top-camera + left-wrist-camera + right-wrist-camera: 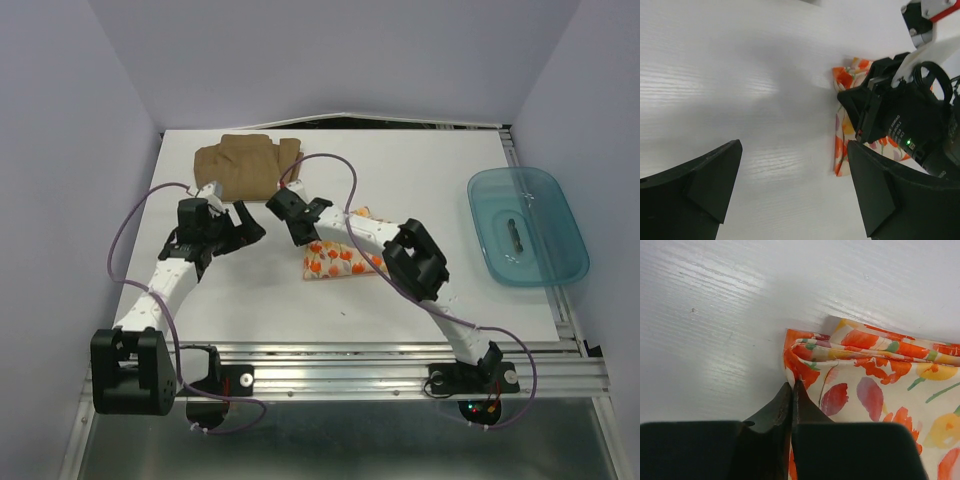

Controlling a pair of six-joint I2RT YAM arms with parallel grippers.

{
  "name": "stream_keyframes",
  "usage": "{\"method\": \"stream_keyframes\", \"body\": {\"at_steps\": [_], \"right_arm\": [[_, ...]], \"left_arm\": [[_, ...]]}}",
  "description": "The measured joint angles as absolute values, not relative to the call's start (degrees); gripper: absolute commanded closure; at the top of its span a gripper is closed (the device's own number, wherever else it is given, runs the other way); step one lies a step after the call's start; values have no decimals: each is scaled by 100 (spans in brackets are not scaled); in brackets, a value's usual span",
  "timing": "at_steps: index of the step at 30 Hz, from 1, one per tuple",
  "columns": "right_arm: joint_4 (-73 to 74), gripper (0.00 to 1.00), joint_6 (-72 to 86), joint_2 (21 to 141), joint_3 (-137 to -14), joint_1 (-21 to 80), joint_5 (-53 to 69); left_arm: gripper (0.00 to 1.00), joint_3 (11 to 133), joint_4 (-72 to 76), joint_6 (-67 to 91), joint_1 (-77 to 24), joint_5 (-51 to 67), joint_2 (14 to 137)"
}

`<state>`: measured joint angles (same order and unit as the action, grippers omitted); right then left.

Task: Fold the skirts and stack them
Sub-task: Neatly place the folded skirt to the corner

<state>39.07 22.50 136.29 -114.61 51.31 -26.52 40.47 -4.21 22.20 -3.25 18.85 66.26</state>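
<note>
My right gripper [792, 386] has its jaws pressed together, pinching the left corner edge of the leaf-print skirt [875, 385]; cloth layers bunch right at the fingertips; my left gripper [792, 150] has its jaws wide apart, nothing between them, only bare white table [740, 75] below; it hovers just left of the right gripper, apart from the cloth. From the top view, the leaf-print skirt [335, 262] lies folded into a small packet mid-table, partly under my right arm; the right gripper [297, 230] sits at its left end; the left gripper [245, 222] is close beside it. The tan-brown skirt [245, 160] lies folded at the far edge of the table [420, 170], left of centre, well apart from the leaf-print one; not stacked. The teal tub [527, 225] sits at the right side of the table, near neither skirt.
</note>
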Motion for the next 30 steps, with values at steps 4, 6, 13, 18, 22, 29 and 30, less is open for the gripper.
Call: {"method": "stream_keyframes", "body": {"at_steps": [4,6,13,18,22,29,30], "right_arm": [[3920,99,2250,13609,-11472,5065,-2521],[3948,99,2252,13561,-11476,4995,-2370],[4071,99,2324,13198,-11703,4600,-1704],[4060,99,2405,12969,-11959,4399,-1352],[4040,99,2456,12886,-12022,4383,-1140],[4012,99,2495,12886,-11970,4318,-974],[3988,99,2502,12884,-11926,4309,-969]], "left_arm": [[1,3581,-3,2246,-327,2617,6759],[1,3312,231,2305,-327,2974,6777],[1,3035,1114,2683,-668,3686,7332],[1,3044,1754,2969,-1208,3806,7894],[2,3203,2270,3197,-1538,3898,8558],[1,3242,3476,3791,-1719,4219,9072],[1,3208,3723,3883,-1721,4257,9054]]}}
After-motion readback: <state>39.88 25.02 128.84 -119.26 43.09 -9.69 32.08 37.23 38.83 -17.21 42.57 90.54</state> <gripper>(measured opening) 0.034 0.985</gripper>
